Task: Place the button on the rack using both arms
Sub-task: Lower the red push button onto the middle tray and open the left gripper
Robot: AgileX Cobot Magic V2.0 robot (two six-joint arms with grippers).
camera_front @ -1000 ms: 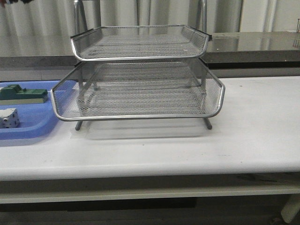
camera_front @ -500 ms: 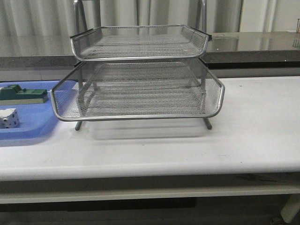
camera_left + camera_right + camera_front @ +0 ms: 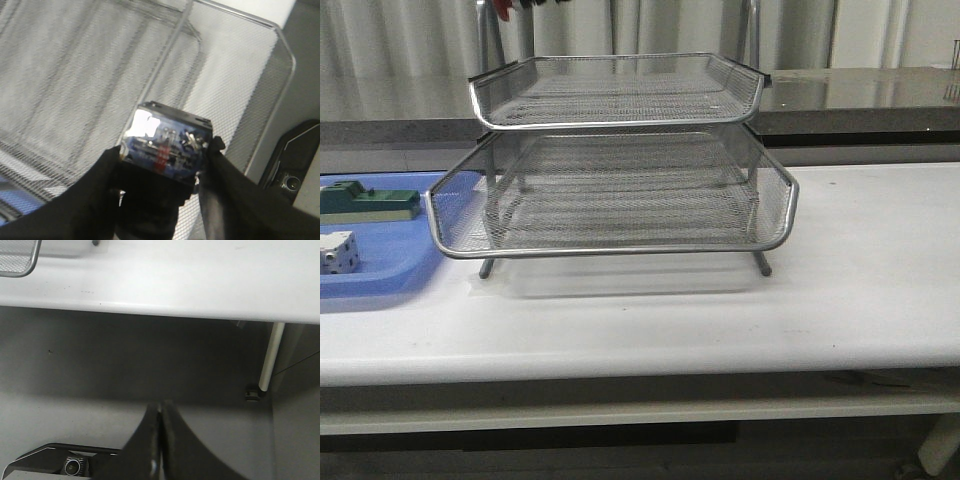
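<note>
From where I stand nothing can be read: the blue rear block of the button (image 3: 167,147) carries pale markings and a red patch, but they are too blurred to make out.

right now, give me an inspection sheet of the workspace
surface: white table, bare in front of and to the right of the rack
job's things: wire rack on the table, no items in the trays seen from the front; button held above the mesh, blue rear block facing the wrist camera
clutter: blue tray to the rack's left, holding a green part and a white cube
grippers: left gripper shut on the button; right gripper shut, empty, raised by the table's front edge
cables: a thin dark one under the table, by the right leg
surroundings: pale curtain and dark counter behind
</note>
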